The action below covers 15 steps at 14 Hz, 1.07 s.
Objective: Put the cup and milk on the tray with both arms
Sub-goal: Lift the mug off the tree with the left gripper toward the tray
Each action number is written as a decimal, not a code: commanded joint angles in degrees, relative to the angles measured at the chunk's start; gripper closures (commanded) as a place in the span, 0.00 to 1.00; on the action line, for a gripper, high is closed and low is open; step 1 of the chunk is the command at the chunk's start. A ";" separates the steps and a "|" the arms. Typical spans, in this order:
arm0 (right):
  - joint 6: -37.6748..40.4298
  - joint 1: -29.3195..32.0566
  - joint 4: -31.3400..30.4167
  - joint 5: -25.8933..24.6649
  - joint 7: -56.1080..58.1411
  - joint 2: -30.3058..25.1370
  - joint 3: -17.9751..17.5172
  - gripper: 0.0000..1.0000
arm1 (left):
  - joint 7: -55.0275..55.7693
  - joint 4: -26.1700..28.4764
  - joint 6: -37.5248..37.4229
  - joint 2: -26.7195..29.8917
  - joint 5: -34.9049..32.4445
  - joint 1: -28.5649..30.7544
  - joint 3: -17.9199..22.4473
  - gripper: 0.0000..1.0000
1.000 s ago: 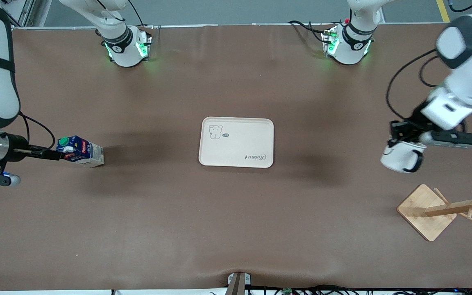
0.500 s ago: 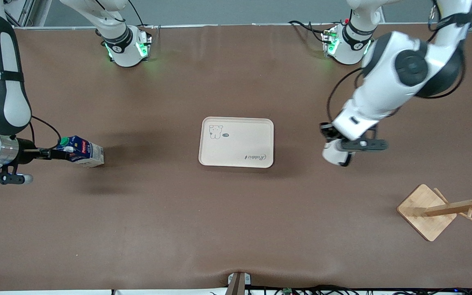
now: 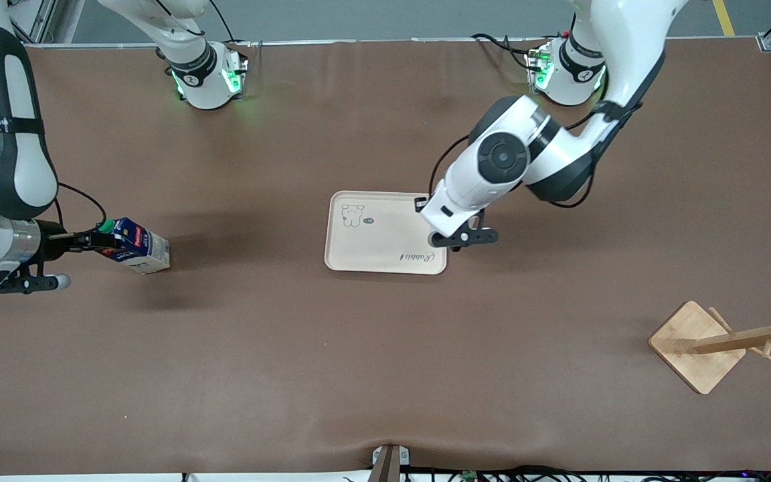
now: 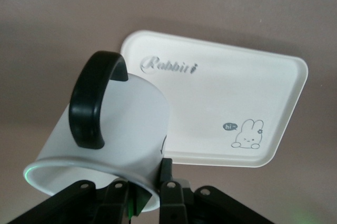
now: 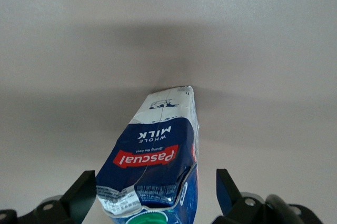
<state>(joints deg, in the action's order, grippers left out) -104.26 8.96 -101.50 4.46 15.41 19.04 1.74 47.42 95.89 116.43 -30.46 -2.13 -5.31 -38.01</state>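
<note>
1. The table (image 3: 385, 375) is covered in a matte brown sheet, smooth apart from a small ripple at the edge nearest the front camera.
2. The tray (image 3: 385, 234) sits flat in the middle of the table: beige, rectangular, rounded corners and a low raised rim. There's a little animal drawing in one corner and curly "Rabbit" script in the corner diagonal to it, and the left wrist view shows both clearly (image 4: 221, 103).
3. The left gripper (image 3: 440, 235) hangs over the tray's edge toward the left arm's end of the table. In the front view the arm hides whatever it's carrying.
4. The left wrist view sorts that out: the cup (image 4: 110, 134) is tilted, with its rim pinched between the black fingers. It's glossy white ceramic with a thick, curved black handle, and it's up in the air over the tray's "Rabbit" corner.
5. The right gripper (image 3: 94, 244) is at the right arm's end of the table, its fingers spread on either side of the milk's top end, with gaps showing in the right wrist view.
6. The milk (image 3: 134, 246) rests on the table, well apart from the tray. It's a boxy dark blue carton with a green round cap, red label, white lower part and slightly crumpled cardboard at the top (image 5: 158, 166).
7. A wooden rack (image 3: 720, 341) with a square base and pegs stands at the left arm's end, nearer the front camera.
</note>
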 commanded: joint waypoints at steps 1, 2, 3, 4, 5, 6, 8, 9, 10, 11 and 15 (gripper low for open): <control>-0.16 1.85 -3.00 0.82 3.21 -1.72 -0.95 0.00 | 2.58 -3.61 -2.17 -5.39 -0.77 -2.85 0.04 1.00; -0.24 1.94 -2.83 1.51 3.48 -1.64 -0.95 0.00 | 2.76 -3.17 -2.17 -6.53 -0.86 -3.21 0.04 1.00; -0.33 1.85 -2.66 2.48 3.49 -1.64 -0.86 0.00 | 3.11 -3.34 -2.17 -8.11 -0.77 -3.30 0.04 1.00; -0.24 1.85 -2.57 3.62 3.49 -1.64 -0.95 0.00 | 4.59 -3.78 -2.17 -9.95 -1.29 -3.82 0.04 1.00; -0.24 1.68 -2.04 4.67 3.40 -1.64 -0.86 0.00 | 5.30 -3.78 -2.17 -10.84 -1.30 -4.70 0.13 1.00; -0.24 1.68 -1.34 5.38 3.40 -1.64 -0.86 0.00 | 5.40 -3.78 -2.17 -11.20 -1.30 -4.97 0.39 1.00; -0.16 1.50 -0.37 5.56 2.96 -1.55 -0.86 0.00 | 5.49 -3.78 -2.08 -11.64 -1.12 -5.67 1.27 1.00; -0.16 1.41 -0.11 5.74 2.87 -1.55 -0.95 0.00 | 5.75 -3.87 -2.08 -12.16 -1.12 -6.46 1.71 1.00; -0.16 1.41 -0.02 5.74 2.96 -1.55 -0.95 0.00 | 5.75 -3.87 -2.08 -12.43 -1.12 -7.07 2.76 1.00; -0.07 1.59 -0.28 5.74 3.57 -1.55 -0.95 0.00 | 5.75 -3.87 -2.08 -12.43 -1.04 -8.04 4.07 0.99; -0.86 3.70 -5.28 5.74 10.59 -1.81 -0.95 0.00 | 5.84 -4.83 -2.08 -12.78 -0.69 -9.54 6.81 0.59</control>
<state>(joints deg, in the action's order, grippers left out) -104.47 10.30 -103.79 9.25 21.98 18.36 1.63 52.30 92.99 115.01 -42.25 -2.13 -13.90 -32.37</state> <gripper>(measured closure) 0.000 0.758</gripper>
